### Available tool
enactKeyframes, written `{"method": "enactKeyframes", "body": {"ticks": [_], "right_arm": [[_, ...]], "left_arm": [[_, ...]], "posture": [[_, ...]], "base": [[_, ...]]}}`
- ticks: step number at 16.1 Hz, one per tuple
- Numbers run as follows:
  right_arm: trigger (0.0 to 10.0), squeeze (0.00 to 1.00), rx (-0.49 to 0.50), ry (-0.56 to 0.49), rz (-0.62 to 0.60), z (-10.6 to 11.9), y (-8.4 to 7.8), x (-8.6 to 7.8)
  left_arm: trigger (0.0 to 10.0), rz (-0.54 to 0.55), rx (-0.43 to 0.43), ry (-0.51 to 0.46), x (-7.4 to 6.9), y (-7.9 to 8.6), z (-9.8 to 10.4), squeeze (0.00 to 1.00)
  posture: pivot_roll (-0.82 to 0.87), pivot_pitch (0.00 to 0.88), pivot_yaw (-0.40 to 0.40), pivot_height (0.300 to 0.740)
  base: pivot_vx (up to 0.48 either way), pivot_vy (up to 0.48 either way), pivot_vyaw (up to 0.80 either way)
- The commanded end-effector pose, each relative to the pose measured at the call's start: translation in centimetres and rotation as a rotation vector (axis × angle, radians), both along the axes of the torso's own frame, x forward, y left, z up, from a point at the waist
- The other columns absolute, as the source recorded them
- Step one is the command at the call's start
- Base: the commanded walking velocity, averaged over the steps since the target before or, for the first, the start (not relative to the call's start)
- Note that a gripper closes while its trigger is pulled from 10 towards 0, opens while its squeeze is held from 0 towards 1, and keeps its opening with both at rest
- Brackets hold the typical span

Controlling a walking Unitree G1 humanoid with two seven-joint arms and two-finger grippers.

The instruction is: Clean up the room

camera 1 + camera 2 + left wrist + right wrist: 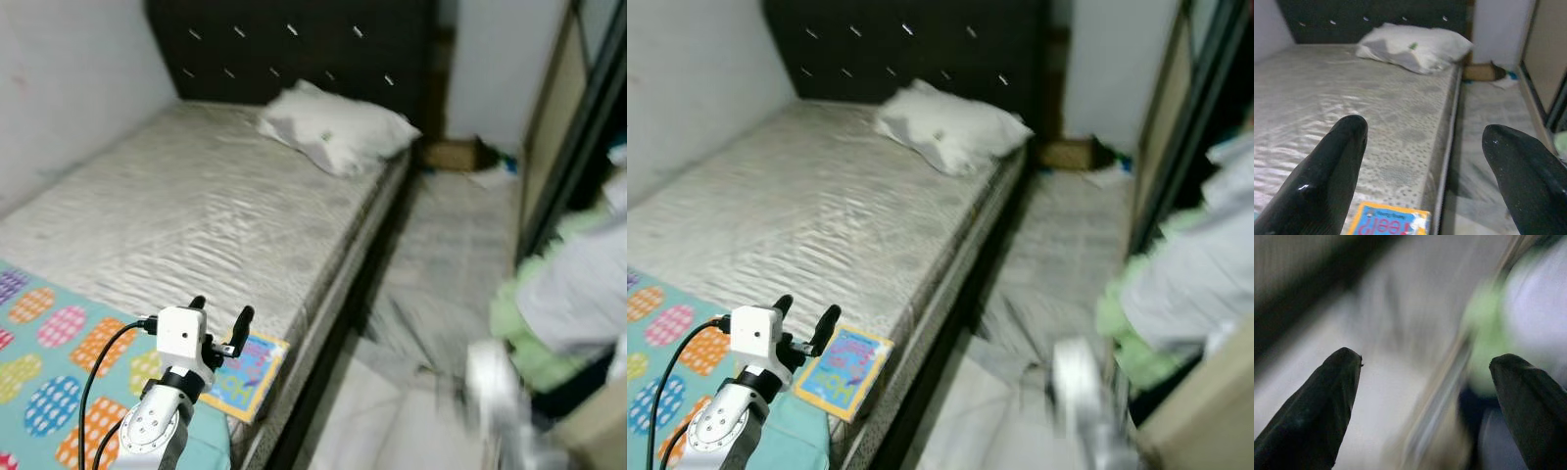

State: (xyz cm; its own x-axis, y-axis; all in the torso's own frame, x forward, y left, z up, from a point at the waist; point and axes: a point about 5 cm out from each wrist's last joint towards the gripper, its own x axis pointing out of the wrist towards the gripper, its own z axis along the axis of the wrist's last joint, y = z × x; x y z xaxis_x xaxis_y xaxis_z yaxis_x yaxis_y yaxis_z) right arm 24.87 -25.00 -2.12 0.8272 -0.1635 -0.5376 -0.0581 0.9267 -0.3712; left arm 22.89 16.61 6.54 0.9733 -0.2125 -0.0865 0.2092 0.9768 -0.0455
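Mostly it is the bed [196, 206] that takes up the room: a bare grey mattress against a dark tufted headboard [294, 49], pushed along the wall so that just a narrow strip of floor [460, 245] runs past it. A pillow [333, 127] lies at the head end, near the floor-side edge, a bit askew, where a sleeper would leave it. Across that strip, by the sliding wardrobe door [563, 127], a heap of pale and green clothes [558, 304] spills outward; I'd judge that is what most needs tidying. At the foot of the bed a turquoise blanket [49, 382] with coloured ovals covers the mattress, and a thin bright booklet [245, 377] lies flat beside it, right at the bed's edge, probably just dropped there.

Far down the floor strip, by the headboard, sits a brown box [456, 155] with some litter around it, too blurred to name.

Left hand [222, 315] hovers over the blanket and booklet, its fingers [1332, 166] well apart and holding nothing. Right hand [1425, 396] is smeared with motion low beside the clothes heap, fingers likewise spread and empty, as if reaching that way.
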Motion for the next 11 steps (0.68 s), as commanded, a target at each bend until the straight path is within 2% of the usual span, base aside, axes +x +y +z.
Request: {"method": "enactKeyframes", "body": {"ticks": [1,4,8,11], "right_arm": [[10.0,0.00,0.042,0.130,-0.017,-2.6,0.6,-3.0],[10.0,0.00,0.041,0.105,0.010,-1.7,1.5,-1.0],[10.0,0.00,0.033,0.093,-0.005,-1.7,1.1,-1.3],[10.0,0.00,0.048,-0.056,-0.062,0.4,0.2,0.7]], "left_arm": [[10.0,0.016,0.024,0.021,-0.2,0.9,-0.3,0.00],[10.0,0.011,0.028,0.023,-0.3,0.8,-0.3,0.00],[10.0,0.019,0.029,0.022,-0.6,0.8,-0.3,0.00],[10.0,0.020,0.024,0.015,-0.6,0.7,-0.1,0.00]], "posture": [[-0.17,0.000,0.114,0.740],[-0.15,0.000,0.116,0.740],[-0.15,0.000,0.109,0.740],[-0.16,0.000,0.116,0.740]], "base": [[0.000,0.000,0.00],[0.000,0.000,0.00],[0.000,0.000,0.00],[0.000,0.000,0.00]]}}
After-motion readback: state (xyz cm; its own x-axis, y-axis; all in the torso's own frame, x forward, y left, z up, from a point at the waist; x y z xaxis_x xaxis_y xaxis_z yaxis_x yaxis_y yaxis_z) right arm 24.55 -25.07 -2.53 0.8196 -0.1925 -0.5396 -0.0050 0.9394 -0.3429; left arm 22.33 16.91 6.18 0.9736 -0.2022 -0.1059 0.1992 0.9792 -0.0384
